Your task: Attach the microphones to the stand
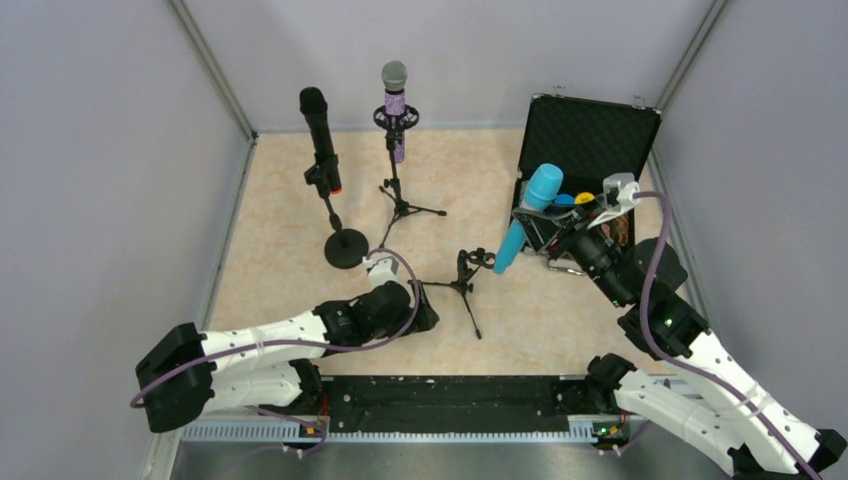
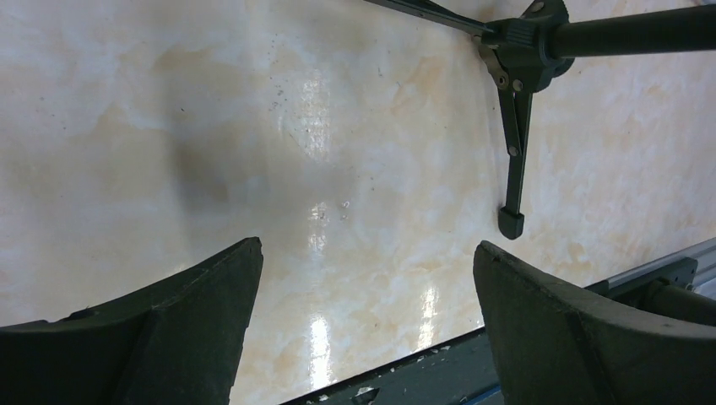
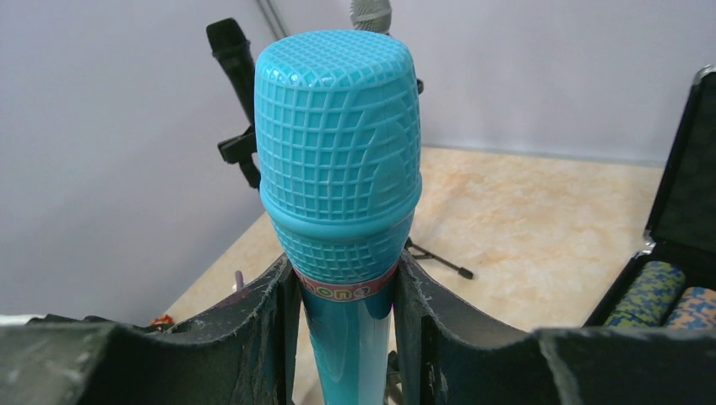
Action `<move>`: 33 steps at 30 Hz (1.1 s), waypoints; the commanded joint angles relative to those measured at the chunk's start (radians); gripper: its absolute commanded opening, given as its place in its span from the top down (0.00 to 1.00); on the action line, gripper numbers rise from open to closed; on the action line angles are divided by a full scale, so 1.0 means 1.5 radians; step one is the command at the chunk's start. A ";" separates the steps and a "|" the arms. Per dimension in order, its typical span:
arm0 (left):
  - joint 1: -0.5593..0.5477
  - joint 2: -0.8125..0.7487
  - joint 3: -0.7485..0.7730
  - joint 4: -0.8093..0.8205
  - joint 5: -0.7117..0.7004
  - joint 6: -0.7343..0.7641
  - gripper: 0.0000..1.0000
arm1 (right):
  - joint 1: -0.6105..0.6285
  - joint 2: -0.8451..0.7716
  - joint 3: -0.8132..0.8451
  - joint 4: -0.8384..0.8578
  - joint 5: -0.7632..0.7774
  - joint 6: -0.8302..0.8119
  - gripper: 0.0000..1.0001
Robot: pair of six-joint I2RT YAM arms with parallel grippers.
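Note:
My right gripper is shut on the cyan microphone, just below its head, holding it tilted with its tail close to the clip of the small empty tripod stand. In the right wrist view the fingers clamp the cyan microphone. The black microphone sits in the round-base stand. The purple glitter microphone sits in the far tripod stand. My left gripper is open and empty, low over the floor beside the small tripod's legs.
An open black case stands at the back right with small coloured items inside. Grey walls enclose the beige floor. A black rail runs along the near edge between the arm bases.

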 commanded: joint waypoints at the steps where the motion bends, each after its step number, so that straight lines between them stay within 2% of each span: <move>1: 0.031 -0.016 0.016 0.005 0.025 0.001 0.01 | -0.001 -0.015 -0.004 0.043 0.046 -0.039 1.00; 6: 0.056 -0.020 0.092 -0.047 -0.026 0.075 0.01 | -0.001 -0.015 -0.012 0.064 0.048 -0.053 1.00; 11: 0.056 0.011 0.210 -0.135 -0.111 0.208 0.01 | -0.001 -0.007 -0.024 0.096 0.037 -0.057 1.00; 15: 0.056 0.034 0.290 -0.154 -0.085 0.343 0.04 | -0.001 0.005 -0.019 0.115 0.014 -0.062 1.00; 18: 0.056 0.032 0.332 -0.152 -0.058 0.402 0.05 | -0.001 0.011 -0.014 0.132 -0.014 -0.068 1.00; 25: 0.056 -0.039 0.307 -0.029 0.037 0.532 0.08 | -0.001 0.034 -0.015 0.168 -0.056 -0.110 1.00; 33: 0.056 -0.163 0.188 0.180 0.108 0.541 0.08 | -0.001 0.048 -0.018 0.193 -0.124 -0.181 1.00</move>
